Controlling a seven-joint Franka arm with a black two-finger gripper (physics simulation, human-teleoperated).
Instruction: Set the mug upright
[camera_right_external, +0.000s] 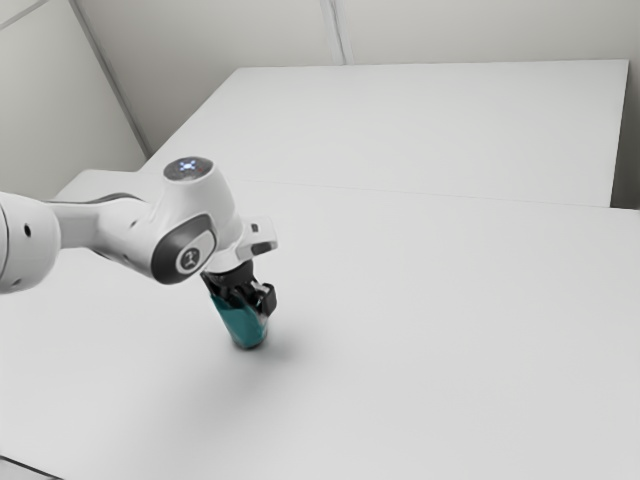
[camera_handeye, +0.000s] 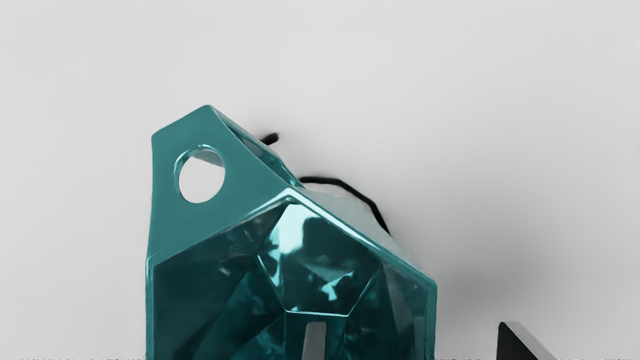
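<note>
**Above Teal Mug on White Table, Robot's Gripper Straddles One Wall**

A black two-finger gripper (camera_right_external: 252, 299) reaches down over a teal mug (camera_right_external: 240, 322) on a white table (camera_right_external: 450, 310), its fingers spread apart. In the wrist view, one finger (camera_handeye: 315, 342) dips inside the mug while the other finger (camera_handeye: 521, 346) hangs outside it, with a strip of bare tabletop showing between that outer finger and the mug's wall. The mug's mouth opens toward the gripper, revealing faceted sides and a glossy, many-sided floor (camera_handeye: 320, 260) within. Its angular handle (camera_handeye: 165, 210), pierced by a round hole, juts from the mug's side. A thin, dark curved line (camera_handeye: 359, 193) shows just beside the mug; what it belongs to cannot be told. The exterior view places the mug directly below the hand, its base end down by the tabletop and a soft shadow spreading near it. Whether the mug stands quite straight or leans slightly cannot be told. The white arm (camera_right_external: 120, 230) extends from the mug toward the exterior view's left; pale walls (camera_right_external: 230, 30) rise well beyond the mug.
</note>
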